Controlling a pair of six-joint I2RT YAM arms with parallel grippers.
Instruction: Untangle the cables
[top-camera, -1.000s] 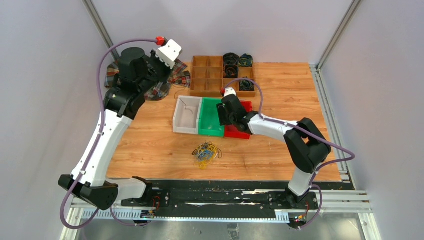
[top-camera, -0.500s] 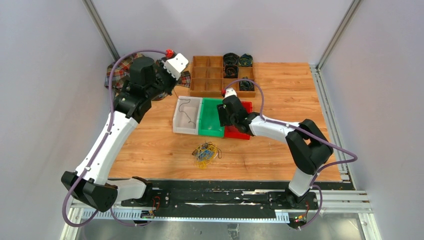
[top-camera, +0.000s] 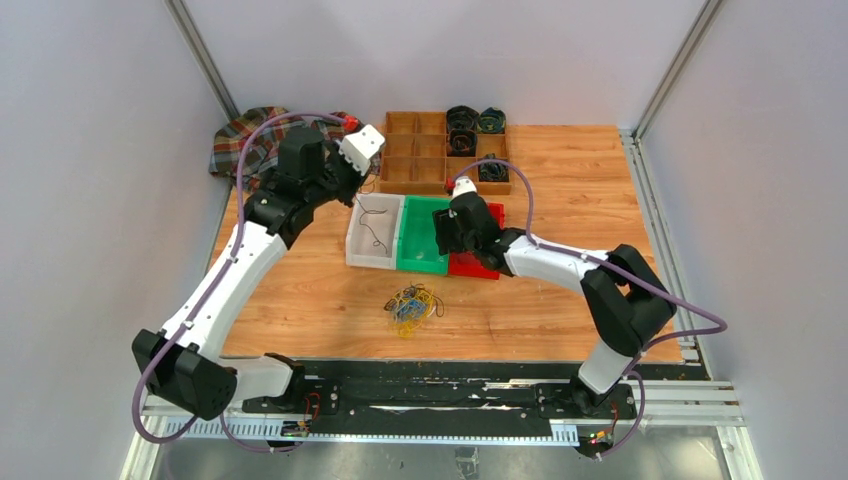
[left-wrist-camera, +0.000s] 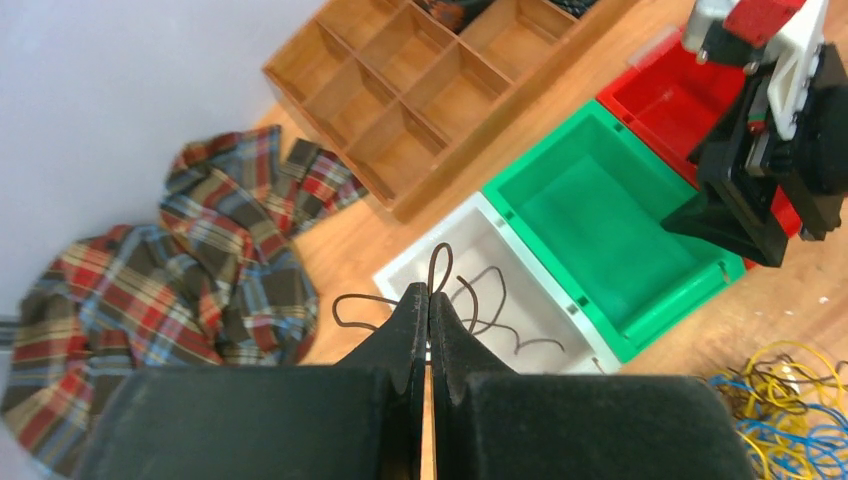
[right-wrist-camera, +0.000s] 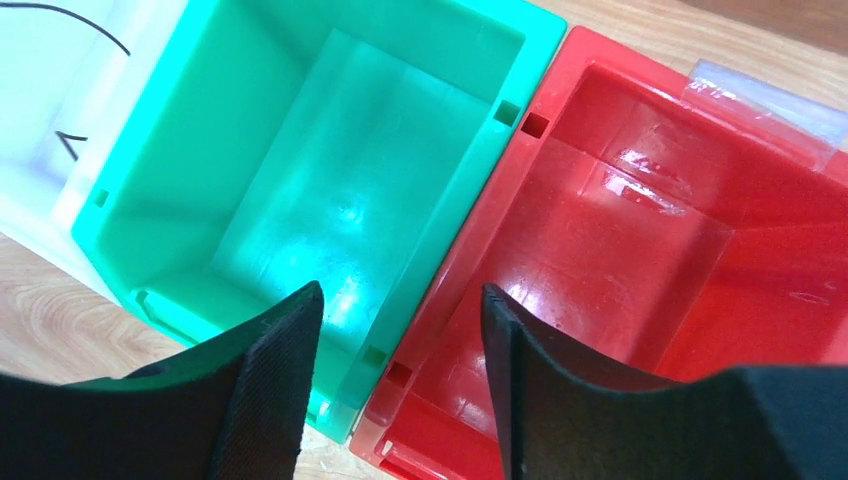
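The clump of yellow, black and blue-green cables (top-camera: 412, 305) lies on the table in front of the bins; its edge shows in the left wrist view (left-wrist-camera: 785, 400). My left gripper (top-camera: 347, 186) (left-wrist-camera: 429, 292) is shut on one thin dark cable (left-wrist-camera: 480, 300), which hangs down into the white bin (top-camera: 353, 247) (left-wrist-camera: 440, 222). The cable shows there in the top view (top-camera: 373, 226). My right gripper (top-camera: 443, 232) (right-wrist-camera: 400, 295) is open and empty. It hovers over the joint between the green bin (right-wrist-camera: 300, 130) and the red bin (right-wrist-camera: 650, 230).
The white, green (top-camera: 422, 245) and red (top-camera: 478, 266) bins stand side by side at the table's middle. A wooden divided tray (top-camera: 415, 150) (left-wrist-camera: 420, 90) with dark rolled coils (top-camera: 462, 125) stands behind them. A plaid cloth (top-camera: 245, 140) (left-wrist-camera: 200, 250) lies at the back left.
My left arm has swung right and down from above the plaid cloth to the white bin, carrying the thin dark cable, which now trails into that bin. My right arm has barely shifted.
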